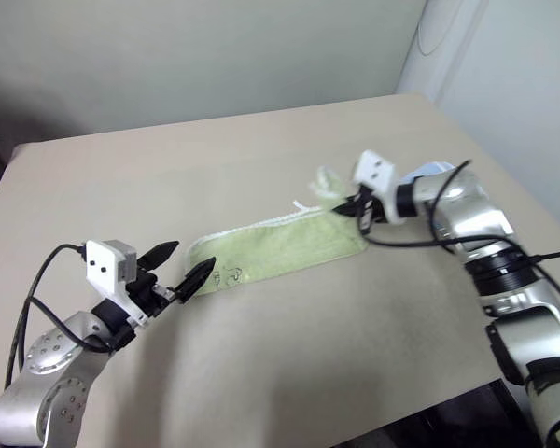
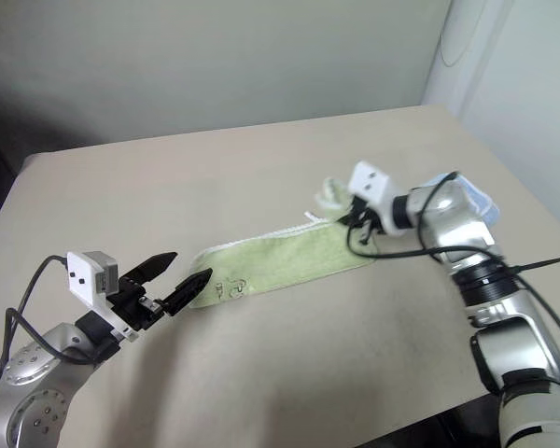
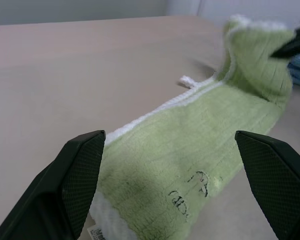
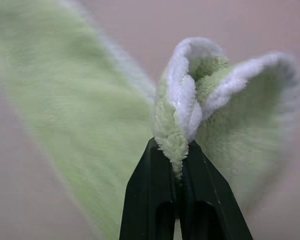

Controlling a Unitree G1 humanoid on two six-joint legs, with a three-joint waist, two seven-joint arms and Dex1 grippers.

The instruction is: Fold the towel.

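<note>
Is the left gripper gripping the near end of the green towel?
No: the left gripper hovers with its fingers spread wide, the towel lying untouched between and beyond them.

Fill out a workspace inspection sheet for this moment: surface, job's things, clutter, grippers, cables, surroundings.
Surface: beige table, matte.
Job's things: light green towel lies in a long folded strip across the table, one end lifted off the surface.
Clutter: light blue cloth partly hidden behind the right arm.
Grippers: left gripper open, level, at the towel's printed end, not touching it; right gripper shut on the towel's white-edged end.
Cables: black cables loop along the arms, above the table.
Surroundings: plain pale wall behind the table.
</note>
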